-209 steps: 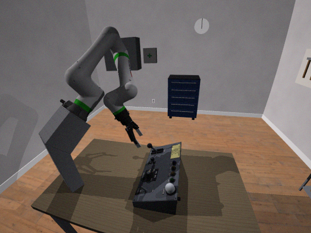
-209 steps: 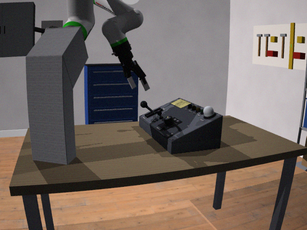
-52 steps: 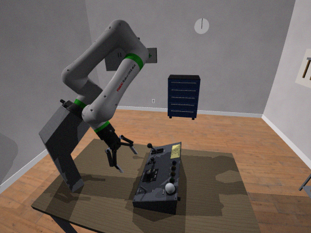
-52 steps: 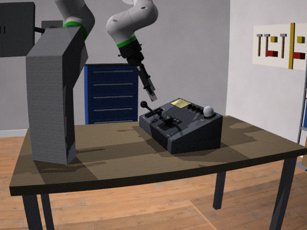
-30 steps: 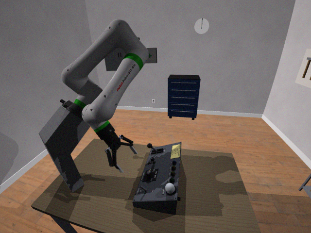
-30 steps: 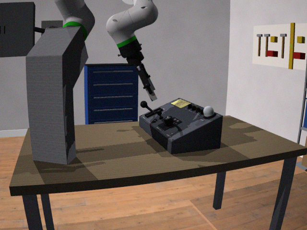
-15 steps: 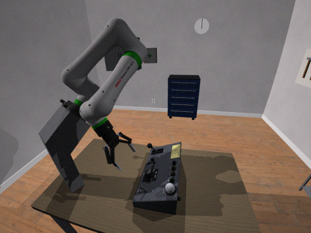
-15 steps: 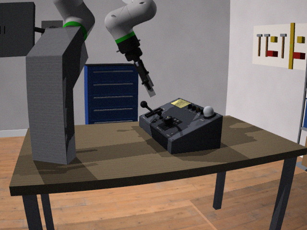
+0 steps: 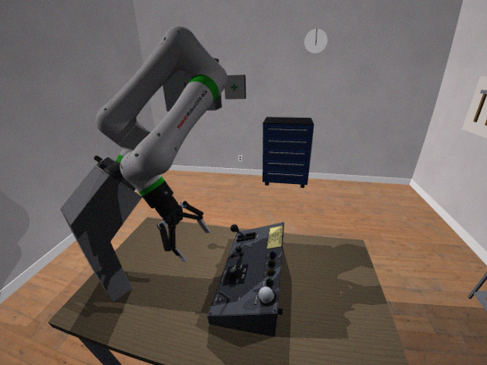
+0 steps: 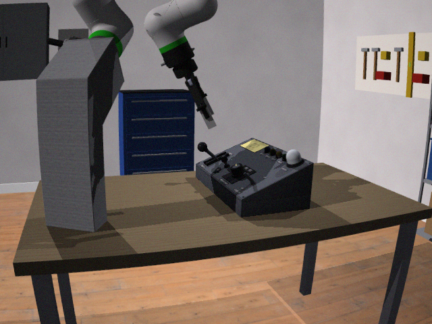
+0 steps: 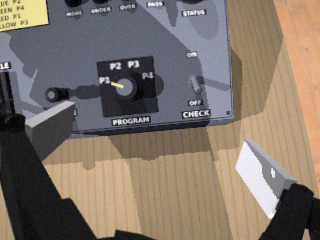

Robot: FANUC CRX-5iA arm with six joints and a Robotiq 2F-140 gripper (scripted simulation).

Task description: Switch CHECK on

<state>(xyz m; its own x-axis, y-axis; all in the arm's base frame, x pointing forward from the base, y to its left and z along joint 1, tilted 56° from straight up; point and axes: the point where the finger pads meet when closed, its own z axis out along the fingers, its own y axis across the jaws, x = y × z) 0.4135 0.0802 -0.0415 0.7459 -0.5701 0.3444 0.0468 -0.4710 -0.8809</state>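
Note:
The dark grey console (image 9: 246, 274) stands on the wooden table, and it also shows in the side view (image 10: 254, 174). In the wrist view its CHECK toggle (image 11: 195, 84) sits at the panel's lower right corner, between the ON and OFF marks. The small grey lever looks nearer OFF. The PROGRAM knob (image 11: 122, 86) points at P1. My gripper (image 9: 194, 242) is open and empty. It hangs in the air to the left of the console, above the table and apart from the panel. In the wrist view the gripper (image 11: 157, 150) has its fingers spread wide over the table, just short of the console's edge.
On the console are a black joystick lever (image 9: 235, 227), a white ball knob (image 9: 266, 294), a yellow note (image 9: 275, 236) and a row of dark knobs. The arm's grey pedestal (image 9: 98, 231) stands at the table's left. A blue drawer cabinet (image 9: 287, 150) stands by the back wall.

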